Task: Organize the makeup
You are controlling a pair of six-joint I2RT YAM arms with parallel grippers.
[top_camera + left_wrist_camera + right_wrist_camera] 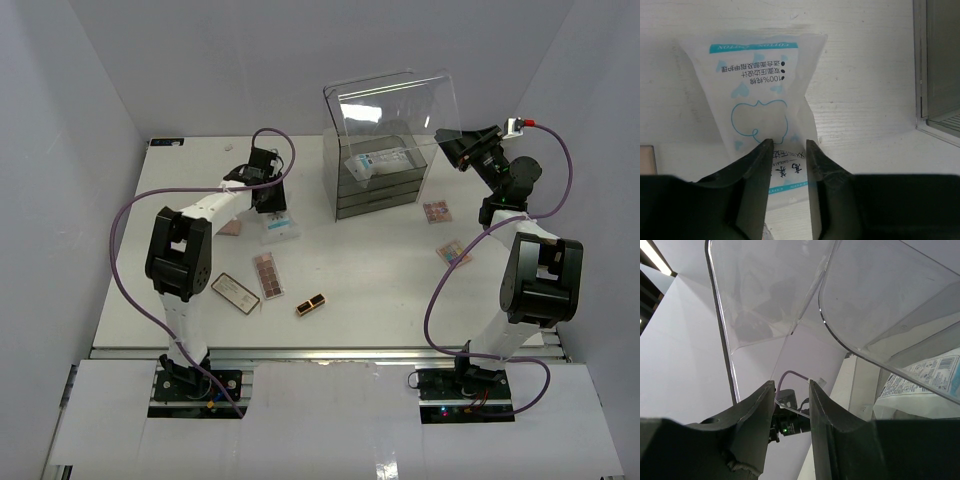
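Note:
A white-blue sachet (281, 230) lies on the table; in the left wrist view the sachet (760, 90) narrows towards my fingers. My left gripper (272, 207) (789, 143) is closing on its near end. A second sachet (375, 165) (925, 380) lies inside the clear box. My right gripper (447, 135) (791, 383) is at the right edge of the raised lid (395, 105) (880, 295), part open. A brown-pink palette (268, 273), a flat framed palette (236, 293) and a black-gold lipstick (311, 304) lie front left. Two small palettes (435, 211) (453, 252) lie right.
The clear acrylic drawer box (385, 195) (937, 65) stands at the back centre, its drawers shut. Another small palette (230, 227) lies partly under my left arm; its corner shows in the left wrist view (646, 159). Grey walls close in the table on three sides.

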